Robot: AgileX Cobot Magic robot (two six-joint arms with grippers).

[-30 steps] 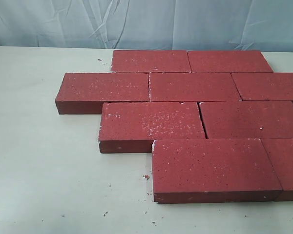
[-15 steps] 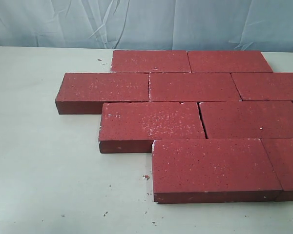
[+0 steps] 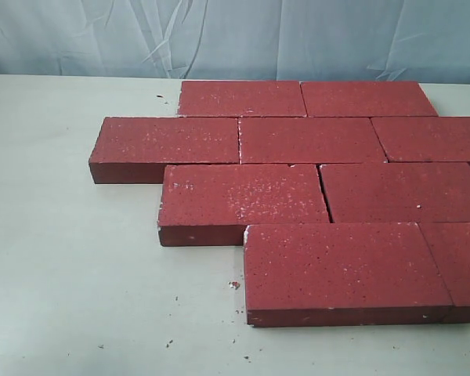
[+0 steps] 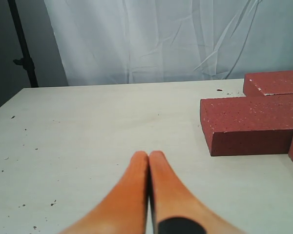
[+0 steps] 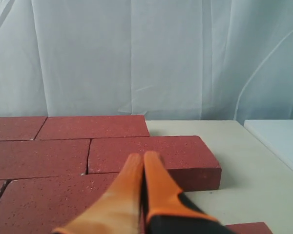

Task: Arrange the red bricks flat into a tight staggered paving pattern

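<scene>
Several dark red bricks (image 3: 313, 139) lie flat on the pale table in four staggered rows, edges touching, with a thin gap between two in the third row. The nearest brick (image 3: 341, 266) sits at the front right. Neither gripper shows in the exterior view. In the left wrist view my left gripper (image 4: 149, 155) is shut and empty, above bare table, with the end brick (image 4: 251, 122) of a row off to one side. In the right wrist view my right gripper (image 5: 142, 157) is shut and empty, hovering over the bricks (image 5: 146, 151).
A wrinkled pale cloth backdrop (image 3: 235, 35) hangs behind the table. Small red crumbs (image 3: 234, 285) dot the tabletop near the front brick. A black stand pole (image 4: 22, 44) rises at the table's far corner in the left wrist view. A white surface (image 5: 283, 139) borders the table.
</scene>
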